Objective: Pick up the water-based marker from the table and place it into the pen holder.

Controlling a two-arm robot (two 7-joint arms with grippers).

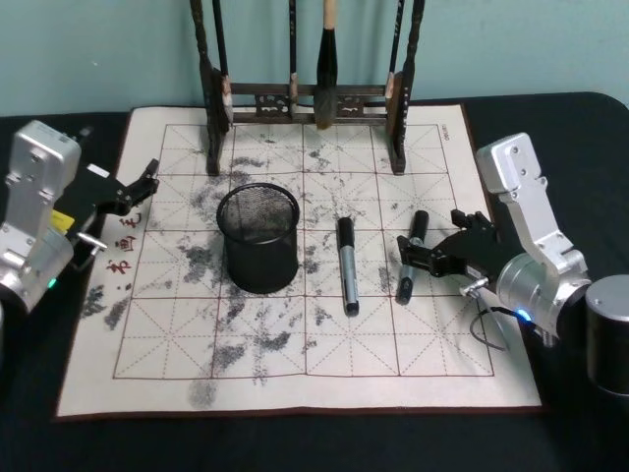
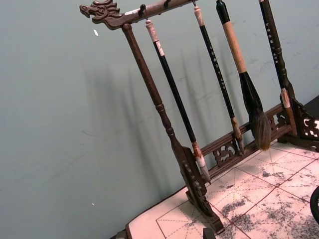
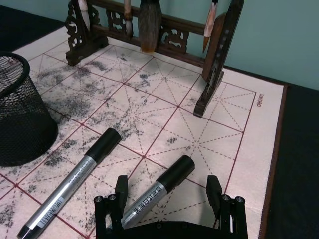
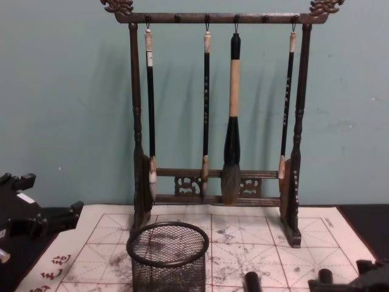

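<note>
The right gripper is low over the right side of the mat, and its two fingers are spread wide. The water-based marker lies flat between them, with a gap on each side in the right wrist view, so nothing is gripped. Its black cap points toward the back of the mat and its silver barrel runs back under the gripper.

Just to the left a second marker lies flat, nearly parallel and apart from the first. Further left the pen holder stands upright on the ink-stained calligraphy mat, well apart from both markers. The mat covers most of the black table.

Behind it all, at the mat's far edge, the wooden brush rack stands with its brushes hanging. The left gripper hangs at the mat's left edge, fingers apart, holding nothing.
</note>
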